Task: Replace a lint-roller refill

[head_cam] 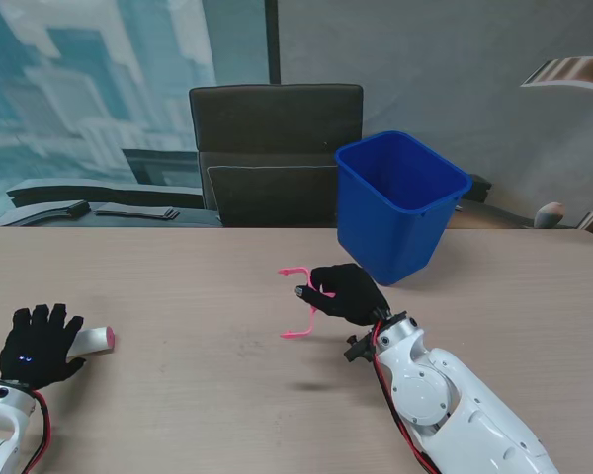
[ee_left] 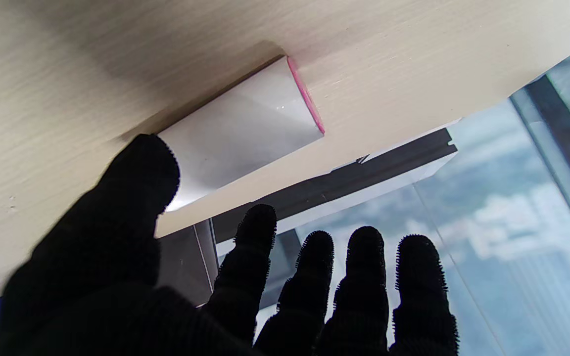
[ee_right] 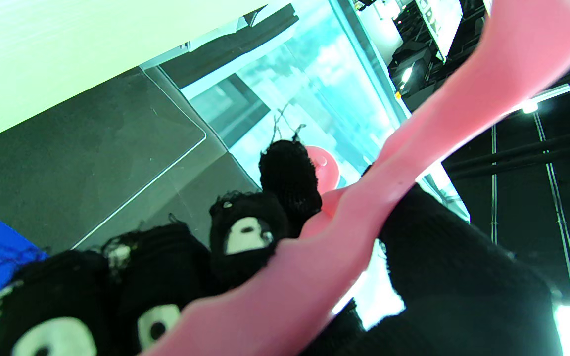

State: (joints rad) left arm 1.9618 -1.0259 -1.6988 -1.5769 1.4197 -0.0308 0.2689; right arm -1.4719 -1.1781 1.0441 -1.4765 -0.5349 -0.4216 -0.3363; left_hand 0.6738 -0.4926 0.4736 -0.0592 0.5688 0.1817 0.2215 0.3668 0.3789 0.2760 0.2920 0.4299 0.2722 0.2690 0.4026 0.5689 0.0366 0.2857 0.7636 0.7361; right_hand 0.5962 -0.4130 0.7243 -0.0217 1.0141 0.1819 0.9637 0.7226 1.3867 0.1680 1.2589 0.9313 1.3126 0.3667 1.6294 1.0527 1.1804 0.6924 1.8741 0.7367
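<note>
Right robot hand (head_cam: 349, 293) grips pink roller frame (head_cam: 298, 302), bare, lifted off desk (head_cam: 208, 286). Left robot hand (head_cam: 40, 344) open, fingers spread, fresh refill (head_cam: 92, 341) lying just beside thumb. Refill not yet grasped or fitted; blue bin (head_cam: 395, 202) beyond right robot hand.

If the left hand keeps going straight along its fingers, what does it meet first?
Probably nothing soon: the left hand has its fingers pointing past the table's far edge. The refill roll lies beside the thumb, off that line, though depth is unclear.
</note>
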